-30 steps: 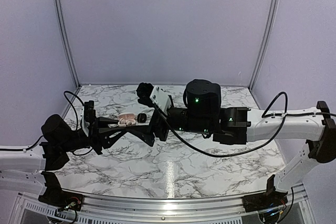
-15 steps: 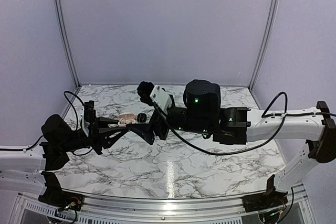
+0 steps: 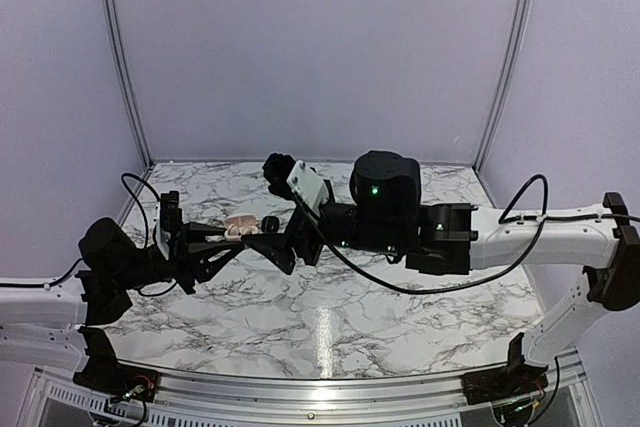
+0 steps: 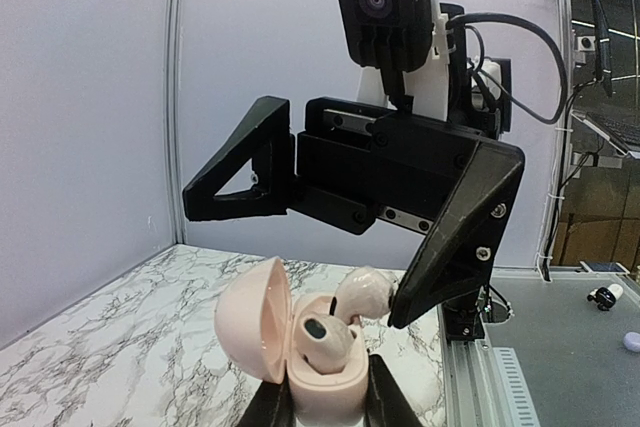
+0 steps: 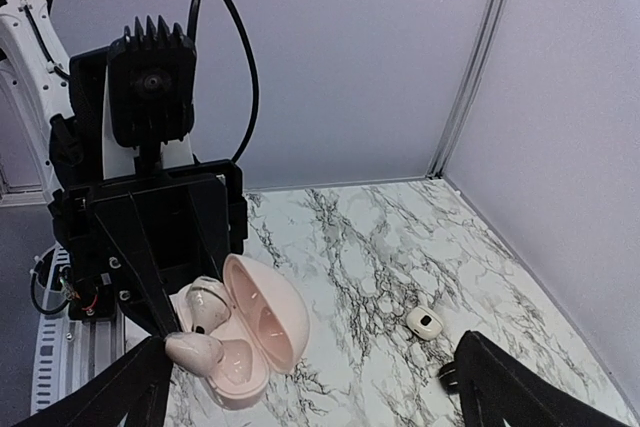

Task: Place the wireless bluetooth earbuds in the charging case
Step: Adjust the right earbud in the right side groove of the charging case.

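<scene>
My left gripper (image 4: 325, 409) is shut on the base of a pink charging case (image 4: 322, 382), holding it upright above the table with its lid (image 4: 252, 317) swung open. One pink earbud (image 4: 325, 339) sits in a slot. A second pink earbud (image 5: 195, 350) leans over the other slot, partly in, with its outer end against one fingertip (image 5: 152, 359) of my right gripper (image 5: 315, 339). That gripper's jaws stand wide apart, on either side of the case, and grip nothing. In the top view the case (image 3: 240, 224) hangs left of centre between both arms.
A small white case (image 5: 424, 322) lies on the marble table (image 5: 380, 247) past the case, close to my right gripper's other finger (image 5: 500, 387). A dark lump (image 3: 278, 169) sits near the white case. Purple walls close the back and sides.
My right wrist has edged slightly toward the back right. The left arm and the case have stayed still.
</scene>
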### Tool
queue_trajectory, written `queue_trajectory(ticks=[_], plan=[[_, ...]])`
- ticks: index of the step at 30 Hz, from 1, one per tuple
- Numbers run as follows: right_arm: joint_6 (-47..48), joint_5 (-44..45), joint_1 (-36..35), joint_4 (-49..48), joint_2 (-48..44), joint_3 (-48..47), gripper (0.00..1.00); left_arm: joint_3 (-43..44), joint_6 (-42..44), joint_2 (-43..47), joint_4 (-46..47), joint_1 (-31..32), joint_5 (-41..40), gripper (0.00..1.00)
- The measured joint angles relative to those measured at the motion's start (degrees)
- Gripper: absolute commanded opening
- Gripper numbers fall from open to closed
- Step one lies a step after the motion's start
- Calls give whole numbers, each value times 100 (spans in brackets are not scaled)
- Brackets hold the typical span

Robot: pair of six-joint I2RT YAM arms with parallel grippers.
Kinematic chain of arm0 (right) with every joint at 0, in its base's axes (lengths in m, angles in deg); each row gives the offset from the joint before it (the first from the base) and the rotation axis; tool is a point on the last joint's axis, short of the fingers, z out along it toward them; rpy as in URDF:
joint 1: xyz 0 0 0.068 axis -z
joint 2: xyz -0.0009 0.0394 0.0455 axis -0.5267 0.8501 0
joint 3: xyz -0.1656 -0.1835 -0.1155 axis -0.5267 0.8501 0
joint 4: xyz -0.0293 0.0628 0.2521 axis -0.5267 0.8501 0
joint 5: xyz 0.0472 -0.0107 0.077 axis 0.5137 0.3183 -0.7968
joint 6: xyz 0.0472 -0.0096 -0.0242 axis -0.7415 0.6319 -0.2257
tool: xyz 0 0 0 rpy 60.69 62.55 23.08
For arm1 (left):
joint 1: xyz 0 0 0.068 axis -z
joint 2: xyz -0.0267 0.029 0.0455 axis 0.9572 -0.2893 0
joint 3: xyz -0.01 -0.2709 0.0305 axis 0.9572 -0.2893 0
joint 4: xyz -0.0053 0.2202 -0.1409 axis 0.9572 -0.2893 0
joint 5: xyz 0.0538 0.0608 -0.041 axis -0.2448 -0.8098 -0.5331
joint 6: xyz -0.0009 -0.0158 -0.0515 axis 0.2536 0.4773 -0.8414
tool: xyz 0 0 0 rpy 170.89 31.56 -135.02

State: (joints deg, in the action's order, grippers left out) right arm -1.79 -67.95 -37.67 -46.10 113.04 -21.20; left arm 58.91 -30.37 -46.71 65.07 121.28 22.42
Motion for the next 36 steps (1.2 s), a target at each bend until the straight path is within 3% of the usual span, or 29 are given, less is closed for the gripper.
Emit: queue_trajectory(ticks=[36], plan=[[-44,-17,140,212,-205,101,99,0,-2,2,0,-7,61,0]])
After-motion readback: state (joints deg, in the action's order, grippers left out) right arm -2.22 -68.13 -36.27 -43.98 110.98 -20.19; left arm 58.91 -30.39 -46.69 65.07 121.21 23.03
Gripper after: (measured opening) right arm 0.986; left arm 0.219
